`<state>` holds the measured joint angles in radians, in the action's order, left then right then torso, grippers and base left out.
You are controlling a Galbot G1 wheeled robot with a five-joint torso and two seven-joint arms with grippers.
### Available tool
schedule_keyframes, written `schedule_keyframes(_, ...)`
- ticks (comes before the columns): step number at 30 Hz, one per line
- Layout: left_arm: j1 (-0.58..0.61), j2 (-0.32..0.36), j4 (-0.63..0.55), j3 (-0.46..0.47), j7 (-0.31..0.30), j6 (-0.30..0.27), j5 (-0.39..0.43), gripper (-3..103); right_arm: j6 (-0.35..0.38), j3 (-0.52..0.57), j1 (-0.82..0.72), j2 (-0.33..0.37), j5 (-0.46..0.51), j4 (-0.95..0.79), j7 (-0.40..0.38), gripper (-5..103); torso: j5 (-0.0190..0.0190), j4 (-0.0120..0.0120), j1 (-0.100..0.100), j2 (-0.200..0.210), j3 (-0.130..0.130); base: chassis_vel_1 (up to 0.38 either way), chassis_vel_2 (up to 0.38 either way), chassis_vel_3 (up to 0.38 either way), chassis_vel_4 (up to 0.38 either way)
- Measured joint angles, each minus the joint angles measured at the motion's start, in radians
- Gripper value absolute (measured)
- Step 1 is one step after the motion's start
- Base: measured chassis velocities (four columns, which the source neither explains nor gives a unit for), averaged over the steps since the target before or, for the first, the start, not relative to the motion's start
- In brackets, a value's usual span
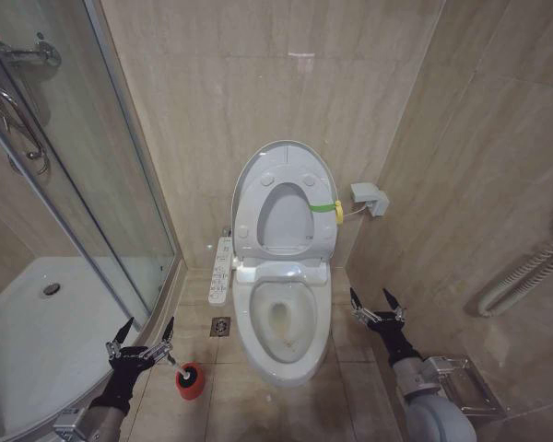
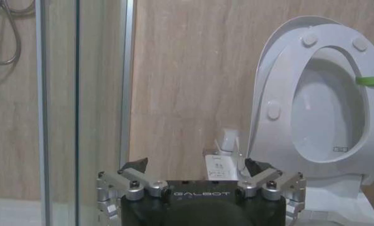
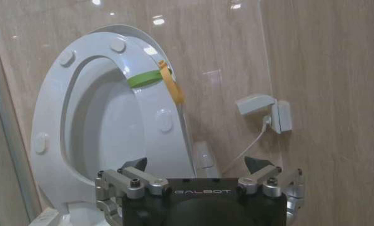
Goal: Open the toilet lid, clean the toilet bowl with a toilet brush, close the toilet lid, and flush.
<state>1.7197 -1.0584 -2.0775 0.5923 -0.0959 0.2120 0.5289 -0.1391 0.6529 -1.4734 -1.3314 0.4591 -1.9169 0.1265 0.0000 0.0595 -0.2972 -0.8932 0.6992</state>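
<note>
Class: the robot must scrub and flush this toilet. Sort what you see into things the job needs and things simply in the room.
Needed for the job:
- raised glossy white plastic toilet lid
- white ceramic toilet bowl
- dark-headed toilet brush in its red round holder
- left tool and right tool, both open

Just in the room:
- glass shower door
- white wall socket
- floor drain

The toilet bowl [image 1: 278, 322] is left open from above, since the toilet lid [image 1: 286, 157] and the seat [image 1: 286, 216] are raised upright against the back wall. Bare floor is seen on both sides of the bowl, narrowed on the left by the shower's glass screen [image 1: 92, 184] and on the right by the tiled wall [image 1: 479, 184]. The left strip is partly taken by the red holder [image 1: 192, 380] and the control strip [image 1: 221, 270].
</note>
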Motion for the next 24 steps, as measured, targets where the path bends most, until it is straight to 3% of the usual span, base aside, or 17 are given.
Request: schedule_keyframes(24,0.000,0.000,0.000,0.000,0.000,-0.001,0.000,100,0.000,0.000,0.000,0.000,0.000,0.000,0.000,100,0.0000,0.0000,0.000,0.000,0.000,0.000,0.000,0.000,0.000)
